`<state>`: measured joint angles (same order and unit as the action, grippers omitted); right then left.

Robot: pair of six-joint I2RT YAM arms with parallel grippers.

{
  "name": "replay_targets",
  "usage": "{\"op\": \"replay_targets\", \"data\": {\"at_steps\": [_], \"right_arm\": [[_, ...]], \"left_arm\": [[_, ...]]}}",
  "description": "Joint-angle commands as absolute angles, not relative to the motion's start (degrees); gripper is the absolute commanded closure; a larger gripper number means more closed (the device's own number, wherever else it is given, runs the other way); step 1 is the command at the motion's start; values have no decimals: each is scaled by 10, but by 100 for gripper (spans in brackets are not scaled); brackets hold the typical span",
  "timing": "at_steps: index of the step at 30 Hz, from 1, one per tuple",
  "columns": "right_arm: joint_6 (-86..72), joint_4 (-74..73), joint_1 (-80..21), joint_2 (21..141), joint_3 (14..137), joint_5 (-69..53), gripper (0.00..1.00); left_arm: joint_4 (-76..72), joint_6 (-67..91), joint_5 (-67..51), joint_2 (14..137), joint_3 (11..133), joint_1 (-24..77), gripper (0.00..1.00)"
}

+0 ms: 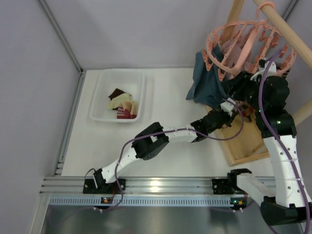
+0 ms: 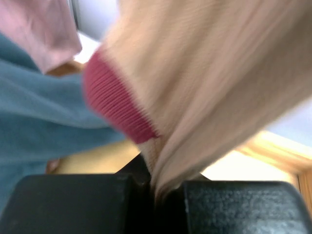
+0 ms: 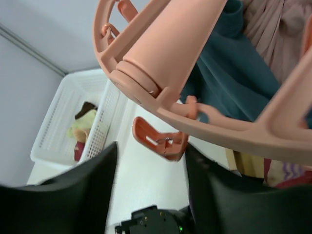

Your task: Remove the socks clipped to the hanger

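left fingers (image 2: pixel 73 200) are clamped on the cream sock (image 2: pixel 209 73) with the maroon cuff, low on the fabric, probably so a pull strips it off its unseen clip under the hanger (image 1: pixel 243 44) at 2 o'clock of the counter (image 1: pixel 170 97). right fingers (image 3: pixel 68 190) are apart just under the ring, likely to steady it. other socks (image 1: pixel 122 105) lie in the basket (image 1: pixel 100 97) at 10 o'clock.
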<state>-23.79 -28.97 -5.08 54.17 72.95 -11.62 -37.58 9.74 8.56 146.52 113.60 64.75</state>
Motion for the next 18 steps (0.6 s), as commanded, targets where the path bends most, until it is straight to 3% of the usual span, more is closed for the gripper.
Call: {"op": "replay_targets", "data": {"at_steps": [1, 2, 5, 18], "right_arm": [[-223, -357, -49, 541, 744, -122, 38], [-221, -358, -49, 541, 745, -123, 20], [-210, -381, -49, 546, 751, -122, 1], [-205, -499, -49, 464, 865, -135, 1]], "left_arm": [[-412, 128, 67, 1397, 1078, 645, 100], [-412, 134, 62, 1387, 1065, 644, 100], [-412, 165, 12, 1333, 1018, 641, 100], [-369, 279, -167, 1145, 880, 638, 100]]}}
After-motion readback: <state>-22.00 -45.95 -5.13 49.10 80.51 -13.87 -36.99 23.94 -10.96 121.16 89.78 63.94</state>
